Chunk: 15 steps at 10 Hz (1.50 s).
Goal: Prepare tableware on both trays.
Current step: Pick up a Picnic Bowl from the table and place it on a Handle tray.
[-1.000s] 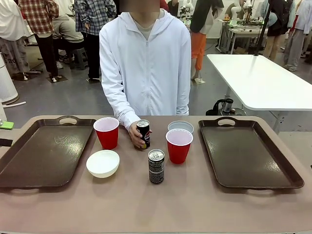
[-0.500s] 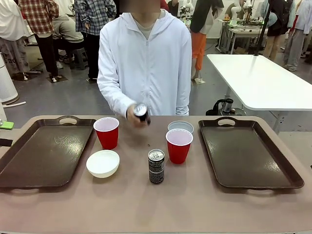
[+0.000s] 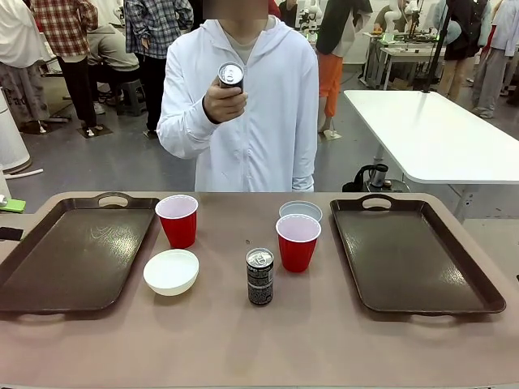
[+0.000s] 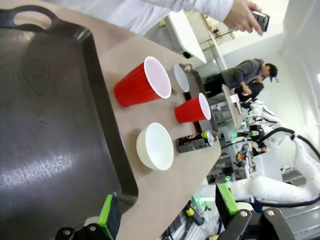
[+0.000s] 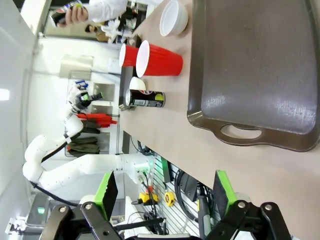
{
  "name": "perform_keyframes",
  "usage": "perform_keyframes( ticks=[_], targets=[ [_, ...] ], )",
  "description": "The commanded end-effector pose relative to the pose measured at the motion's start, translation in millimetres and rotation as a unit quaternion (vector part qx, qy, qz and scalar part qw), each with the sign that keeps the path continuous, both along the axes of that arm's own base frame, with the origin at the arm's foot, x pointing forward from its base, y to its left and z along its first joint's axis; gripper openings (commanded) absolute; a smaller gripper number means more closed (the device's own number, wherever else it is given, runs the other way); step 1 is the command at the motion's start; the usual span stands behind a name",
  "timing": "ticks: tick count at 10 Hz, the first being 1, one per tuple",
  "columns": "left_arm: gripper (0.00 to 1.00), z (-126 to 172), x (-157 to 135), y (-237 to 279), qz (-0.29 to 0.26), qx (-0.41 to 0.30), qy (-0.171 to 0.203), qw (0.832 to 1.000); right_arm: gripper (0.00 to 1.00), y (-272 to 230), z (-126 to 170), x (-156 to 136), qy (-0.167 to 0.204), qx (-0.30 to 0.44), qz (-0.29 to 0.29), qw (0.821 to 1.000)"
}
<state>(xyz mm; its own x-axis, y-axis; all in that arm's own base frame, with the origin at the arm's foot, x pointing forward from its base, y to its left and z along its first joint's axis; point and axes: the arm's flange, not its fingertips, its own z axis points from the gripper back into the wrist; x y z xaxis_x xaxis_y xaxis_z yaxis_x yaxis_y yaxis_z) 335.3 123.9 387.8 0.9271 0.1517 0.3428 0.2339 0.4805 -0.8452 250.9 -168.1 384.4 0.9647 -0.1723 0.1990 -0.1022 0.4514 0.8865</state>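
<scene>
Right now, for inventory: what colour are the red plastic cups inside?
White inside both cups; left wrist view best.

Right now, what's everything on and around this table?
Table: one, tan.
Trays: two, dark brown, left tray, right tray, at the table's ends.
Cups: two, red, left cup, right cup, mid-table.
Bowls: two, white, near bowl by left tray, far bowl behind right cup.
Cans: two, dark, standing can mid-table, held can at chest height.
Person's hand: one, gripping that can.
Grippers: two, black with green pads, left gripper, right gripper, both open.
</scene>
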Motion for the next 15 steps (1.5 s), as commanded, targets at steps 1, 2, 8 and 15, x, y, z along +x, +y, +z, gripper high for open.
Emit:
perform_keyframes(
  ticks=[1, 2, 8, 15],
  targets=[
    [1.0, -4.7, -1.4, 3.3, 0.002, -0.005, 0.002, 1.0, 1.0, 43.7, 54.5, -10.2, -0.015, -0.076, 0.03, 0.997],
    [1.0, -4.7, -1.4, 3.3, 0.002, -0.005, 0.002, 1.0, 1.0, 74.8, 80.4, -2.2, -0.014, -0.114, 0.049, 0.992],
    [1.0, -4.7, -1.4, 3.3, 0.002, -0.005, 0.002, 1.0, 1.0, 289.1, 82.2, 117.7, -0.021, -0.413, -0.017, 0.911],
    [1.0, -4.7, -1.4, 3.3, 0.002, -0.005, 0.002, 1.0, 1.0, 313.9, 76.2, 114.7, -0.066, -0.423, -0.008, 0.903]
  ],
)
